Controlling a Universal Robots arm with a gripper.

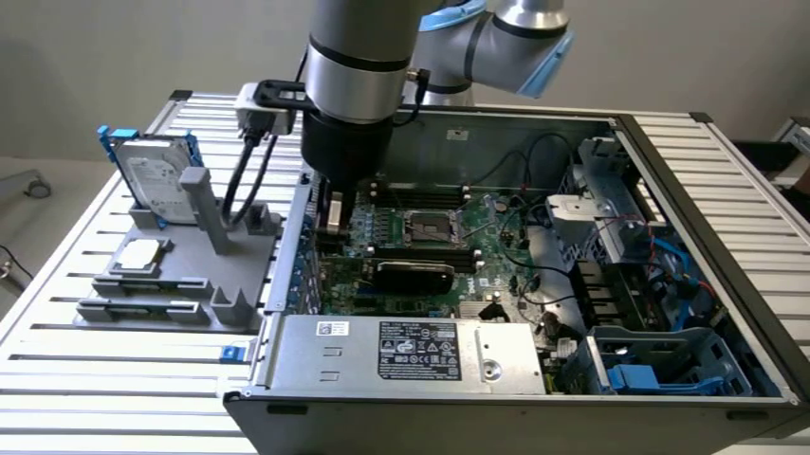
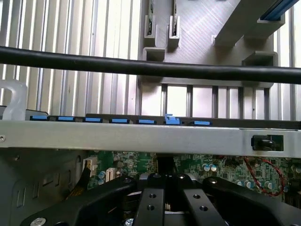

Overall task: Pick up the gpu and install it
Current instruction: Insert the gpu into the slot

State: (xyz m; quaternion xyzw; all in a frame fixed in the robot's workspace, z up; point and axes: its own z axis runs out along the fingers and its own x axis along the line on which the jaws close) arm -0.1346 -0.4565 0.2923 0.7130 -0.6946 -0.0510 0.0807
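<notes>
Exterior view: my end effector (image 1: 332, 232) is down inside the computer case (image 1: 708, 218), by its wall on the exterior view's left. Fingers nearly closed, narrow gap. The gpu (image 1: 412, 275) I take to be the black-covered card standing on the motherboard (image 1: 506, 227), just right of the fingers. Can't tell if I'm pinching its end. Card judged light, stiff, thin, fragile. Best taken by the top edge near the bracket, never by the components.
</notes>
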